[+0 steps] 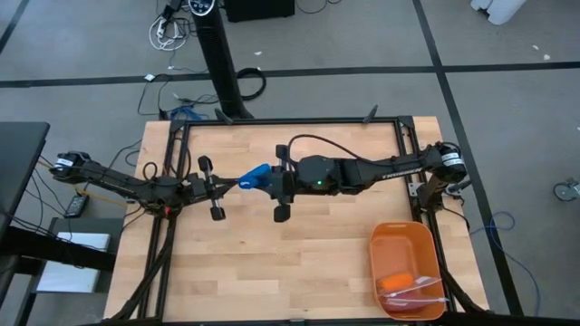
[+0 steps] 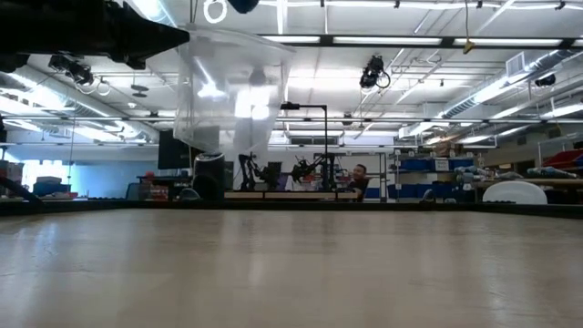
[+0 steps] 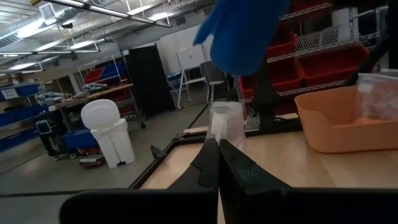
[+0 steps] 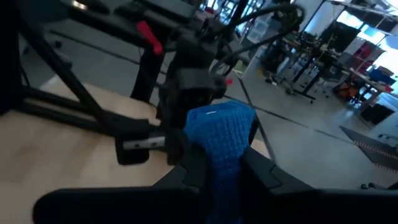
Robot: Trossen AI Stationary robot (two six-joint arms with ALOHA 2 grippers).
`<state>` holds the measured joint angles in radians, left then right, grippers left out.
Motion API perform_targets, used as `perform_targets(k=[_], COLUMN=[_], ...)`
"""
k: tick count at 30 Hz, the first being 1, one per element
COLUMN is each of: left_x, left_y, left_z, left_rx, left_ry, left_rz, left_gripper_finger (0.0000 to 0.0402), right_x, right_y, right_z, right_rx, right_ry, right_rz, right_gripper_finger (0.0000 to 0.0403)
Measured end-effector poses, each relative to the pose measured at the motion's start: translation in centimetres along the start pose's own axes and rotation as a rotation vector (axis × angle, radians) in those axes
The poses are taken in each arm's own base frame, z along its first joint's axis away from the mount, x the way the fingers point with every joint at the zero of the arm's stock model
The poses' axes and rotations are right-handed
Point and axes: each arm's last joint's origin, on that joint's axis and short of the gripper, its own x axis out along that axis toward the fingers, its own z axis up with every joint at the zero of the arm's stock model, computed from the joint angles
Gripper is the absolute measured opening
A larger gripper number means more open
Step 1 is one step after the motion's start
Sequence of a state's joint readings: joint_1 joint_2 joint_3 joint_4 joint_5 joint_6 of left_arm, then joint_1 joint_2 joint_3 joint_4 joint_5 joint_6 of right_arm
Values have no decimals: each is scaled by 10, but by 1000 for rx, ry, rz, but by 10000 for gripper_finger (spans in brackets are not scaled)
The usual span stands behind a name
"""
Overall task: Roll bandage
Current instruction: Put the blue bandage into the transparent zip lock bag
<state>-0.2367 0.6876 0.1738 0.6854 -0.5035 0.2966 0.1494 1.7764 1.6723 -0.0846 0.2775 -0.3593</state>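
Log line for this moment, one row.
right tool: shut on bandage, held above table | left tool: shut on clear bag

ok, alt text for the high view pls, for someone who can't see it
Overhead view of a wooden table: the two arms meet near the middle, the right gripper shut on a blue bandage, the left gripper shut on something clear just beside it. An orange tray sits at the table's near right corner.

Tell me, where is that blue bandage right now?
In the high view, the bandage hangs mid-table, gripped by the right pincer, with the left pincer just beside it.
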Motion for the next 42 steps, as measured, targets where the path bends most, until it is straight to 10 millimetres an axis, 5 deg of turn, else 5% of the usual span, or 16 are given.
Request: perform_targets(k=[17,27,42], left_x=[0,0,0], left_y=[0,0,1], left_z=[1,2,3], left_rx=[-20,-22,-28], left_ry=[-9,-14,-24], left_rz=[3,5,8], left_gripper_finger=[1,1,1], right_x=[16,16,23], right_y=[-14,-17,-25], right_z=[-36,-29,-58], right_rx=[39,27,38], right_ry=[3,-122,-167], right_rz=[11,83,161], right_gripper_finger=[49,49,49])
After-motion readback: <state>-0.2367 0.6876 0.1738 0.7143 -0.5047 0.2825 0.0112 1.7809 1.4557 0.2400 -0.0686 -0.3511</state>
